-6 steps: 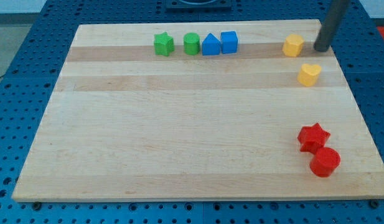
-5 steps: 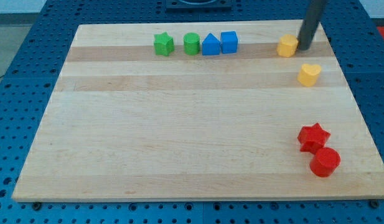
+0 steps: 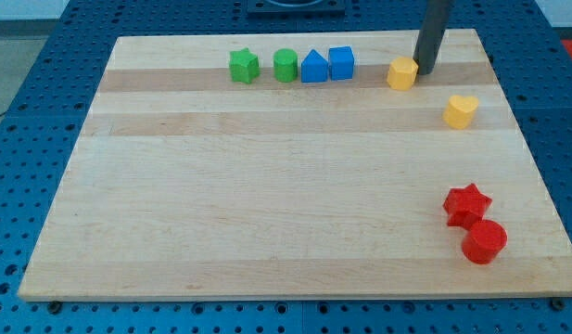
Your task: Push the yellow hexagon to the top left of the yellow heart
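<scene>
The yellow hexagon [image 3: 402,72] lies near the board's top edge, right of centre. The yellow heart [image 3: 460,110] lies lower and to its right, apart from it. My tip [image 3: 423,71] is at the hexagon's right side, touching or almost touching it, up and to the left of the heart. The dark rod rises from there out of the view's top.
A row at the top holds a green star-like block [image 3: 244,66], a green cylinder [image 3: 285,66], a blue triangular block [image 3: 313,67] and a blue cube [image 3: 341,62]. A red star [image 3: 466,204] and red cylinder [image 3: 484,242] sit at the lower right. The wooden board [image 3: 267,204] lies on a blue perforated table.
My tip has moved left along the top of the board, met the yellow hexagon and pushed it left. The heart and other blocks have not moved.
</scene>
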### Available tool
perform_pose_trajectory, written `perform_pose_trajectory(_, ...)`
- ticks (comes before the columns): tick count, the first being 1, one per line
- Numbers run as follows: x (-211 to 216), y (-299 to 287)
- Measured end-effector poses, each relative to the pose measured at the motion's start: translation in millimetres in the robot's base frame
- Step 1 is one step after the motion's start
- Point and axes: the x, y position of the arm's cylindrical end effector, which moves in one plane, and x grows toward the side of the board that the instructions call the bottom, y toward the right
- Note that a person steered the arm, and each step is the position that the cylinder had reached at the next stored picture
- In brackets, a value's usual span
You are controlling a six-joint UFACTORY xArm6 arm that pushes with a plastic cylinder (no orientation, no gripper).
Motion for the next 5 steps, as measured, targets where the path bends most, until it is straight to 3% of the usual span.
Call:
perform_pose_trajectory(2,-36,-15)
perform_pose_trajectory(5,17,-25)
